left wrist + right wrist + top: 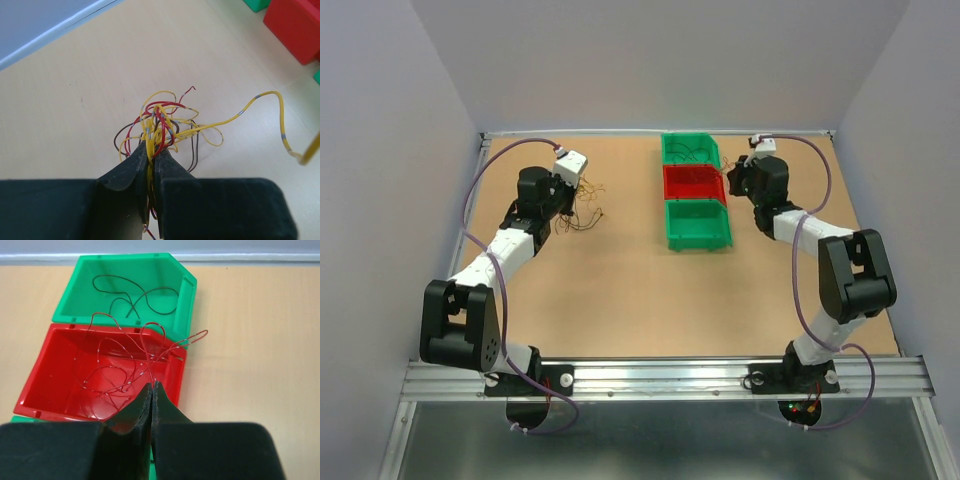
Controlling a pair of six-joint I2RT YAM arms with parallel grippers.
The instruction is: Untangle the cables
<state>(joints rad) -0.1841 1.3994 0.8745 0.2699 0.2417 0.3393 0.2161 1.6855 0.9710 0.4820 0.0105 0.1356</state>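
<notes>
A tangle of yellow, red and dark brown cables (pixel 160 122) hangs above the table at the back left, and my left gripper (pixel 152 147) is shut on its strands. One long yellow strand (pixel 260 97) trails off to the right. In the top view this gripper (pixel 576 190) sits just left of the tangle (pixel 586 207). My right gripper (pixel 152 385) is shut on thin red cables (pixel 145 340) that loop over the red bin (pixel 60 360). Seen from above, the right gripper (pixel 732 178) stands at that bin's right edge.
Three bins stand in a row at the back centre: a green one (pixel 690 148) holding black cables (pixel 135 295), the red one (pixel 692 182), and a nearer green one (pixel 698 225). A raised rail (pixel 620 133) runs along the table's back edge.
</notes>
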